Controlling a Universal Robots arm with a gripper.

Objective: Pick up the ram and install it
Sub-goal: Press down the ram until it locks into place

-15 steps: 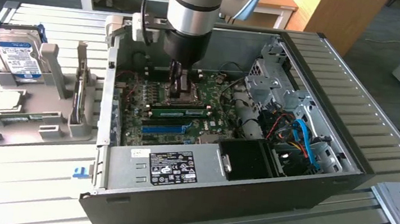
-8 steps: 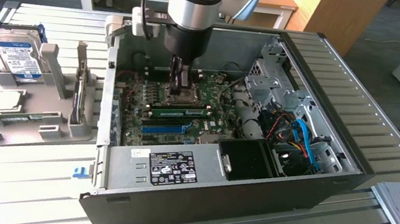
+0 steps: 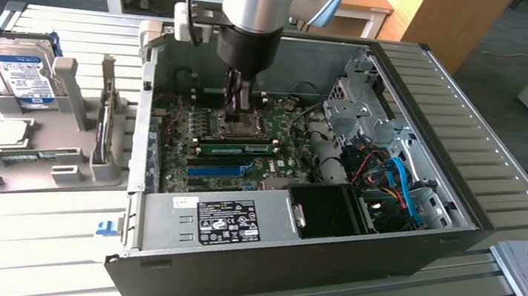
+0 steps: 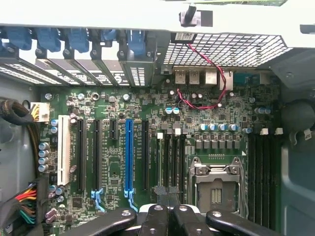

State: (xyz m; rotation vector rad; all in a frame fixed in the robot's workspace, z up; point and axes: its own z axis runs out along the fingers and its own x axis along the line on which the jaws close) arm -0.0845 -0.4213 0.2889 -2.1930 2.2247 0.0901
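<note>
Gripper (image 3: 240, 115) check: my fingers are pressed together with nothing between them. In the wrist view their dark tips (image 4: 169, 194) meet in one closed point over the motherboard (image 4: 206, 113), just beside the empty processor socket (image 4: 216, 187).

I'm down inside the open computer case (image 3: 231, 264), upper centre of the exterior frame.

The ram (image 3: 236, 146) is not in my grip. It sits dead centre in the exterior frame: a green stick with a pale label, standing on its edge across the board. It lies just below my fingertips in that picture, with the bright blue slot (image 3: 214, 169) further below it. It looks to be standing in one of the memory slots.

So my read is this: pick-up done, carry done, stick placed on the board. Whether it is pushed fully home and the end latches have caught, I can't tell from here. With shut fingers hanging so near it, I judge this to be the seating stage.

On the exterior view's left, the parts fixture (image 3: 44, 160) holds a hard drive (image 3: 22, 72).
</note>
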